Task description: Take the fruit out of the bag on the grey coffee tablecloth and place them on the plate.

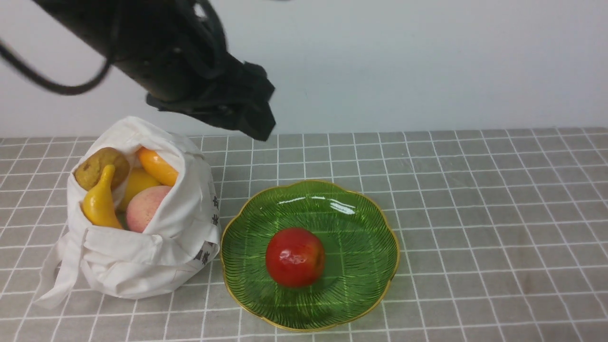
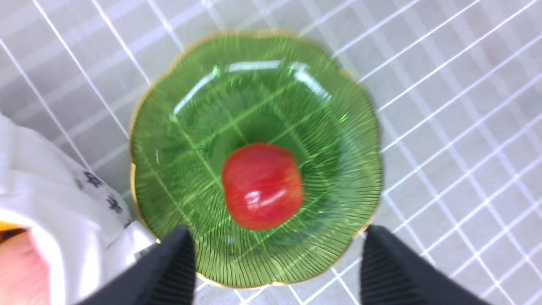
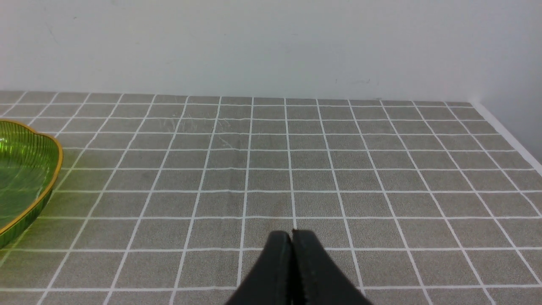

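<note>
A red apple [image 1: 295,257] lies in the middle of the green gold-rimmed plate [image 1: 361,223]. The white cloth bag [image 1: 161,251] stands left of the plate, holding a yellow banana [image 1: 100,202], pink peach [image 1: 145,206], brownish pear [image 1: 95,166], an orange piece [image 1: 157,167] and a yellow piece [image 1: 137,183]. My left gripper [image 1: 259,126] hangs high above the plate. In the left wrist view it [image 2: 277,237] is open and empty above the apple [image 2: 262,185] and the plate [image 2: 338,114]. My right gripper [image 3: 292,234] is shut and empty, low over the cloth, right of the plate [image 3: 25,169].
The grey checked tablecloth [image 1: 475,213] covers the table. A white wall [image 1: 427,61] stands behind it. The cloth's right edge [image 3: 508,135] shows in the right wrist view. The bag's handle [image 1: 57,280] trails at its front left.
</note>
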